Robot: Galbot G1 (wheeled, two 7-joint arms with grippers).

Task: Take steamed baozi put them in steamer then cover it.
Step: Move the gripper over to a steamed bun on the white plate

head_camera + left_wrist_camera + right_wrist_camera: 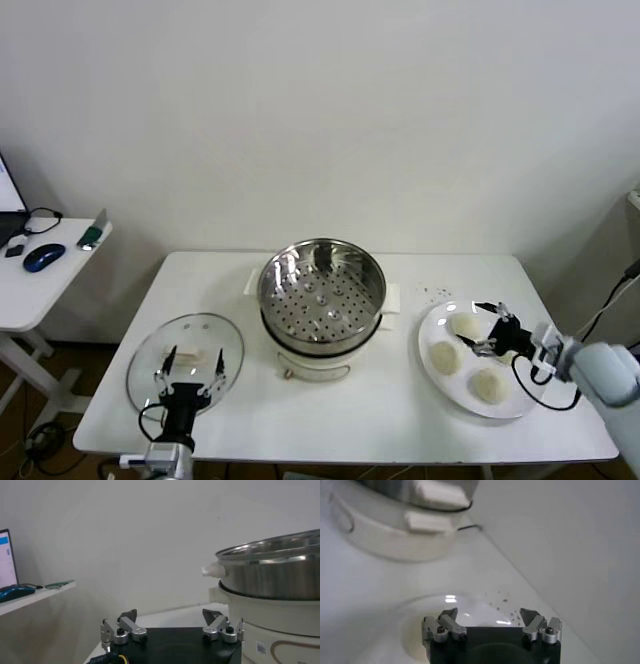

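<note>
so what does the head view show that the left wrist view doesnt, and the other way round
Only the head view shows the cover lying on the table, the buns on the plate, the steamer's perforated tray and the open right gripper over the plate. Only the left wrist view shows the steamer's outer wall side-on. Both show the steamer and the open left gripper.

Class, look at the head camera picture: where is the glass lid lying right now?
The cover lies flat on the white table at the robot's left, beside the steamer, with the open left gripper hovering over it.
</note>
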